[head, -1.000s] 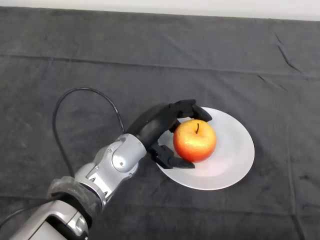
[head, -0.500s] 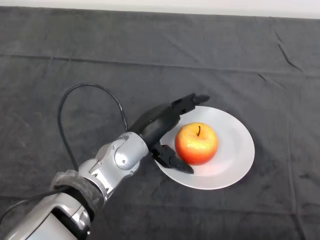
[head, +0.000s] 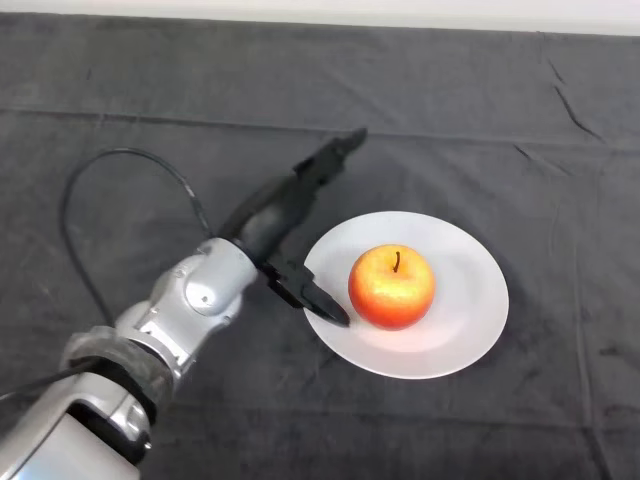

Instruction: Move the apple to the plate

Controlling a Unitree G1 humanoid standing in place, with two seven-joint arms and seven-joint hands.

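A red and yellow apple (head: 392, 288) stands upright on the white plate (head: 470, 300), left of the plate's middle, its stem up. My left hand (head: 275, 218) is open, to the left of the plate. Its fingers (head: 330, 160) stretch straight toward the far right, above the cloth. Its thumb (head: 318, 302) lies over the plate's left rim, just short of the apple. The hand holds nothing.
The table is covered with a dark grey cloth (head: 500, 120) with a few creases at the far right. A pale strip (head: 400, 12) runs along the far edge.
My hand has let go of the apple, opened and drawn back to the left and away from the plate. The apple stays on the plate.
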